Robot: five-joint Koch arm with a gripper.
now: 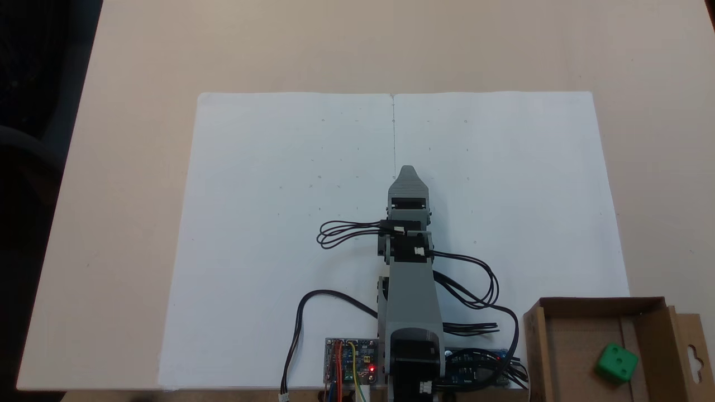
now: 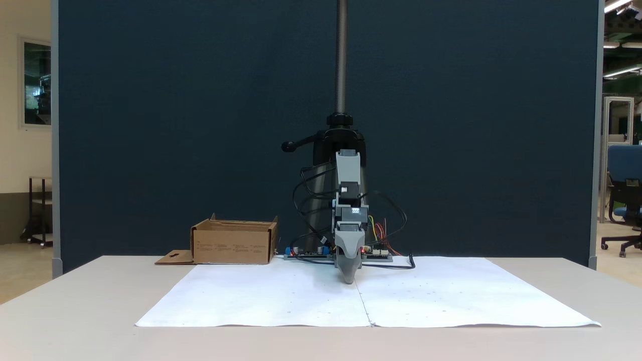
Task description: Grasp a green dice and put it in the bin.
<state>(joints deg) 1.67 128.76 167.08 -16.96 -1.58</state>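
A beige table point(image 1: 123, 167) is carrying white paper sheets point(image 1: 268, 234) at its middle; beside the sheets' corner, the bin point(image 1: 564, 346) and circuit boards point(image 1: 352, 368) are sitting.

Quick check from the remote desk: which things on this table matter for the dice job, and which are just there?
Job:
- dice, already lying inside the bin
- bin, at the table edge beside the arm's base
- gripper, tip low over the paper, carrying nothing

Just there:
- white paper
- circuit boards
- cables
- blue partition
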